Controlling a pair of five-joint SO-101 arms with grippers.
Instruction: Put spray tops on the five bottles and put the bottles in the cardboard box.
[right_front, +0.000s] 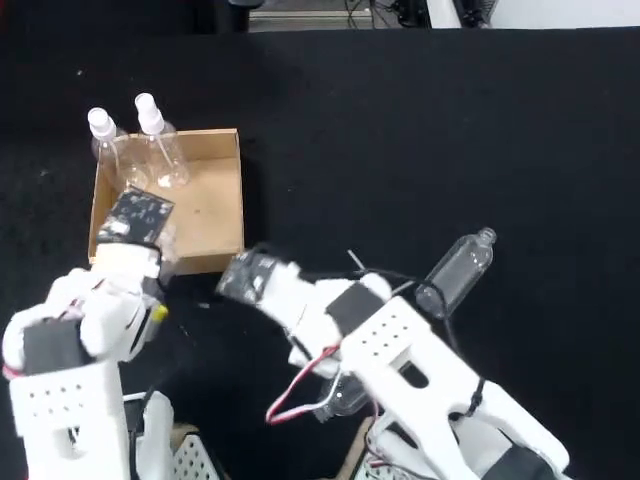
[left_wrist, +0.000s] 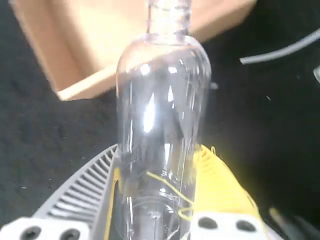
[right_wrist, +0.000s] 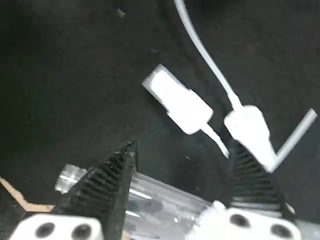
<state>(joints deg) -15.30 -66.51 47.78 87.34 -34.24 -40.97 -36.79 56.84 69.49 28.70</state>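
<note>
High view: cardboard box (right_front: 215, 215) holds two topped bottles (right_front: 165, 150); three likely remain. Left fingers (left_wrist: 220, 190) grip a bare bottle (left_wrist: 162, 100); right fingers (right_wrist: 107, 185) spread open.

Bench (right_front: 400, 120): black throughout. Cardboard box (right_front: 238, 190): plain tan. Boxed bottles (right_front: 165, 160): clear, with white spray tops (right_front: 148, 112). Loose bottle (right_front: 458, 270): clear. Left pincer (left_wrist: 159, 150): one finger grey and ribbed, the other yellow; gripped bottle (left_wrist: 160, 100) clear. Right pincer (right_wrist: 184, 147): black, ridged fingers. Loose spray tops (right_wrist: 180, 105): white. Arms (right_front: 420, 360): white.
</note>
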